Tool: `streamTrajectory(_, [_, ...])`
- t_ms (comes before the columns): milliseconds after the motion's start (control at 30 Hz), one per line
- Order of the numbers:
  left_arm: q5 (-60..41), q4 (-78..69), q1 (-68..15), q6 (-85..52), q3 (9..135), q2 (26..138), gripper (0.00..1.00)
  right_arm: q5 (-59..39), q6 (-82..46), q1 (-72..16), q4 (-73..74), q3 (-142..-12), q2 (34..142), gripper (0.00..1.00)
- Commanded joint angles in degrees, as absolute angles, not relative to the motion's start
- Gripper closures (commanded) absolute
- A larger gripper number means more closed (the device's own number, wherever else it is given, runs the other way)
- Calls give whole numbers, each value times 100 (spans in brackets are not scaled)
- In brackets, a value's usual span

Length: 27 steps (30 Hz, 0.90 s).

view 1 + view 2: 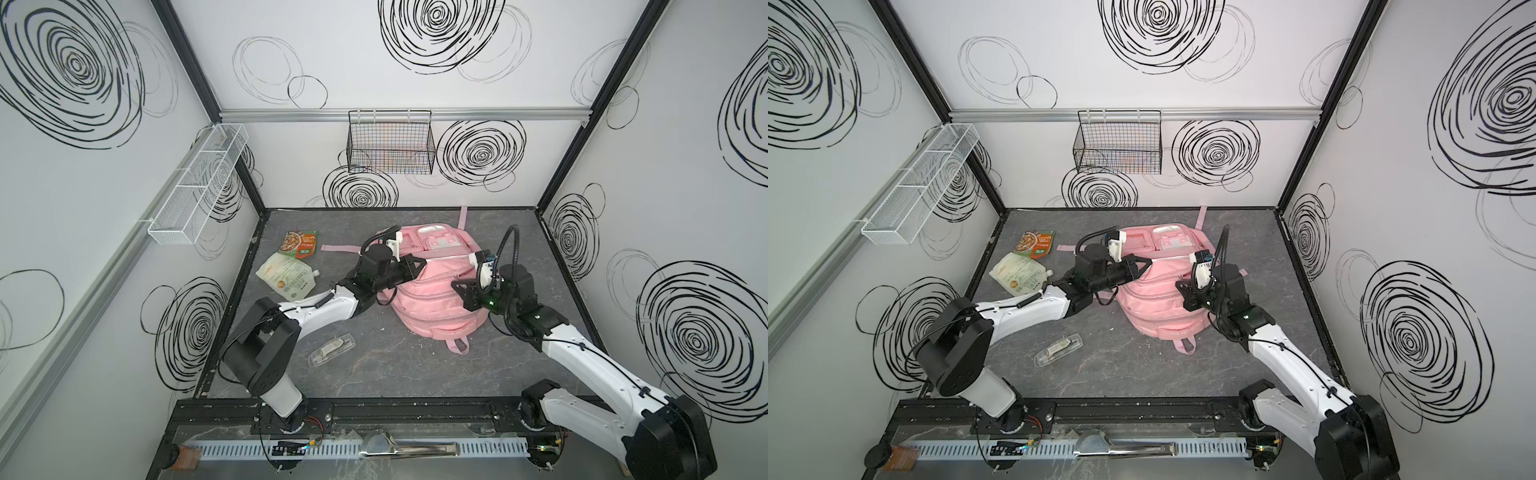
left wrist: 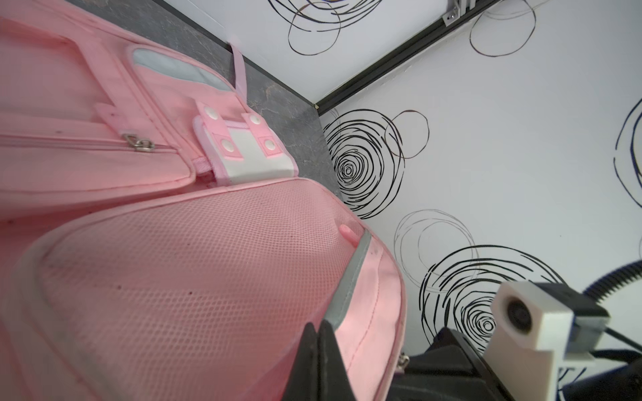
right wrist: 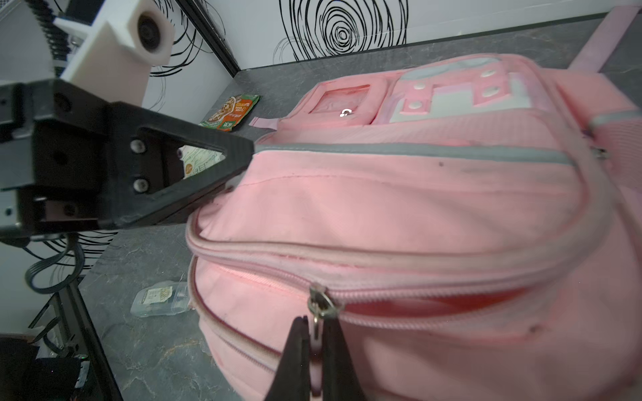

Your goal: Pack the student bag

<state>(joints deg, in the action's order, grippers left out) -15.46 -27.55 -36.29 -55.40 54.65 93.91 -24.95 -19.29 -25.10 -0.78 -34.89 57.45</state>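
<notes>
looking down at a grey table point(image 1: 415, 382) boxed in by scribbled white walls. got the pink bag point(image 1: 432, 299) lying front-up, a bit right of centre and toward the back, loop point(image 1: 457, 345) pointing at the near edge and straps point(image 1: 337, 248) trailing out the far end. also seeing a white mesh rack point(image 1: 199, 183) hung on the left wall and a black wire basket point(image 1: 390, 145) on the back wall.

left of the bag, well apart from it: a white pouch point(image 1: 286, 276), then a green and orange packet point(image 1: 300, 244) just beside that on the far side. nearer the front, a clear case point(image 1: 331, 350) lying flat with something pale inside, too small to make out.

over to the left gripper point(image 1: 423, 263), reaching in across the bag's left side, jaws pressed together, tips right at the end of the grey stripe point(image 3: 417, 151). can't tell whether any fabric is caught in there.

then the right gripper point(image 3: 314, 333) on the bag's right side, clamped tight on the metal zip pull point(image 3: 318, 309) of a partly opened zip, red lining showing through the gap.
</notes>
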Motion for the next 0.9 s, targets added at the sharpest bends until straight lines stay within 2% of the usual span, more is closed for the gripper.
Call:
streamTrajectory(0, [-759, -4079, -3654, -5990, 5990, 9656, 100, -3048, -2229, -3173, 295, -3567, 5643, 100])
streamTrajectory(200, [-695, -4279, -3744, -6258, 6228, 9945, 100, -2842, -2121, -3530, 320, -3565, 5791, 100])
streamTrajectory(333, [-294, -4159, -3739, -6216, 6009, 9681, 100, -2555, -2040, -3241, 21, -3580, 5747, 100])
streamTrajectory(500, [-48, -4122, -3608, -6073, 5669, 9256, 100, -2682, -1803, -2615, -167, -3594, 5535, 100])
streamTrajectory(633, [-775, -3836, -3494, -4553, 6018, 9124, 100, -2991, -1603, -2212, -276, -3644, 5411, 100])
streamTrajectory(767, [-1821, -1949, -3355, -2518, 7098, 9430, 98, -3104, -1396, -2177, -345, -3679, 5379, 100])
streamTrajectory(800, [-2158, -1695, -3274, -1980, 7231, 9517, 91, -3103, -1359, -2180, -337, -3680, 5375, 100])
streamTrajectory(833, [-2547, -1504, -3204, -1416, 7327, 9603, 78, -3071, -1339, -2169, -336, -3706, 5365, 100])
streamTrajectory(867, [-2886, -1260, -3189, -782, 7403, 9659, 74, -3059, -1329, -2163, -344, -3729, 5362, 100])
